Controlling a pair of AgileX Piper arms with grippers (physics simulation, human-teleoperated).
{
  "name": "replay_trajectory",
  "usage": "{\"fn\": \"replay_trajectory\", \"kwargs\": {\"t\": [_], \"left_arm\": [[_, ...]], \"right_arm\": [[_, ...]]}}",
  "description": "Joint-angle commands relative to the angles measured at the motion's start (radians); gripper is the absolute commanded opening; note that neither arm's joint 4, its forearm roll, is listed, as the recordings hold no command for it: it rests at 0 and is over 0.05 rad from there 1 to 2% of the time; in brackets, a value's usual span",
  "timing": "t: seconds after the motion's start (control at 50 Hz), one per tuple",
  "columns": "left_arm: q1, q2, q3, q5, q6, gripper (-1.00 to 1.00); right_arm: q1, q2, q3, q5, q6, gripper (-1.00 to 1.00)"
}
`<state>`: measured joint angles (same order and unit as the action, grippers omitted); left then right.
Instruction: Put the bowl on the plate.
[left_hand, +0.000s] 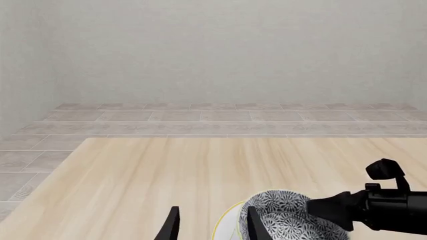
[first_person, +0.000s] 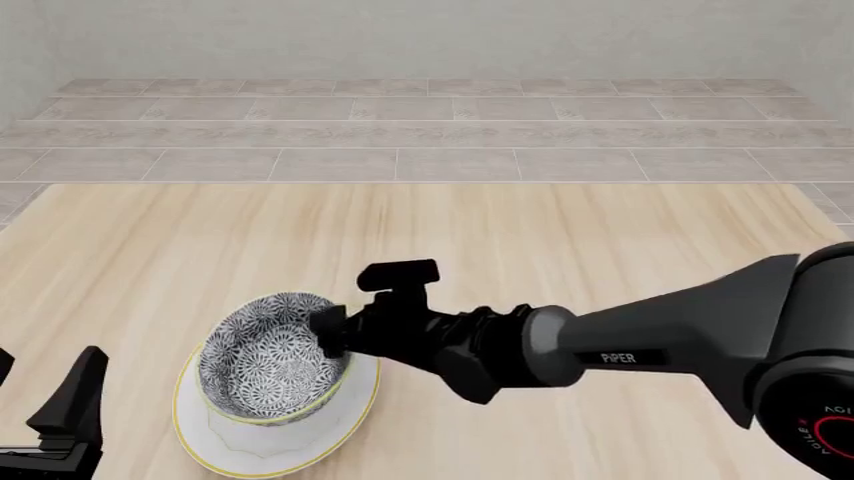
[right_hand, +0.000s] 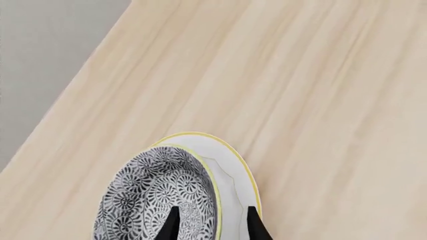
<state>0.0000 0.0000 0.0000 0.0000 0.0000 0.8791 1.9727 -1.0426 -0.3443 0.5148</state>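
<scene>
Two end effectors show on my screens. The right end effector (first_person: 331, 335) reaches in from the right, its fingers (right_hand: 172, 226) straddling the right-hand rim of the bowl (first_person: 267, 368), one inside, one outside; whether they actually press the wall I cannot tell. The bowl sits on the plate (first_person: 350, 408) at the near left of the worktop (first_person: 561, 240), tipped slightly and shifted toward the plate's far-left side. My left end effector (left_hand: 210, 225) hangs at the near left corner, fingers spread and holding nothing, just beside the plate.
</scene>
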Motion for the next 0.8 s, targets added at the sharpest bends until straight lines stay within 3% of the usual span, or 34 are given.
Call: {"fn": "replay_trajectory", "kwargs": {"t": [0.02, 0.3, 0.62, 0.8], "left_arm": [[0.000, 0.000, 0.000, 0.000, 0.000, 1.00], [0.000, 0.000, 0.000, 0.000, 0.000, 1.00], [0.000, 0.000, 0.000, 0.000, 0.000, 1.00], [0.000, 0.000, 0.000, 0.000, 0.000, 1.00]], "right_arm": [[-0.009, -0.029, 0.005, 0.009, -0.007, 1.00], [-0.029, -0.166, 0.054, 0.035, -0.038, 1.00], [-0.107, -0.559, 0.147, 0.150, -0.128, 1.00], [-0.145, -0.748, 0.223, 0.202, -0.151, 1.00]]}}
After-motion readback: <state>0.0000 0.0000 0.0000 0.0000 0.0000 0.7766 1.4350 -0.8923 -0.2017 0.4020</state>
